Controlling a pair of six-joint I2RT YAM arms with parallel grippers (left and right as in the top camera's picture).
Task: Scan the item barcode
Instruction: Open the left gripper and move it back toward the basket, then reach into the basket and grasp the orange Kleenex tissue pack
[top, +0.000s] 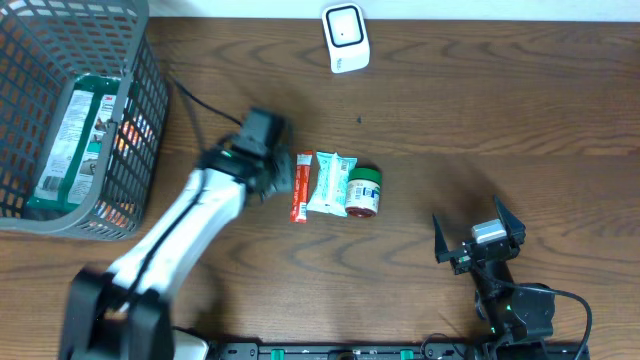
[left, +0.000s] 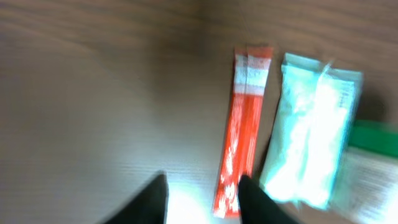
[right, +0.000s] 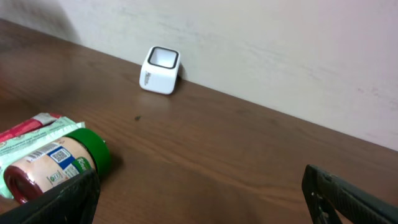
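Where the overhead view takes in the whole table (top: 480, 120), a grey basket (top: 140, 160) sits well off to the left of the left gripper (top: 280, 178), with a green-and-white package (top: 72, 135) lying inside it. That gripper's jaws are spread part way, and only the left wrist view shows this. Bare wood lies between its two dark fingers (left: 154, 200). The near end of the red stick packet (left: 245, 124) lies by the right-hand finger, flat on the table and not pinched. Just beyond that packet, on the side away from the gripper, lies a pale mint packet (left: 311, 130), then a green-lidded jar (left: 373, 143) on its side. The white scanner (top: 345, 38) stands well beyond these three, near the table's far edge; the left wrist view misses it. The right gripper (top: 478, 245) is well apart from the jar, its jaws spread wide on nothing. Its wrist view shows a small blue-and-white printed patch on the jar's label and a pale wall (right: 280, 50) behind the scanner. The surface is dark brown wood grain.
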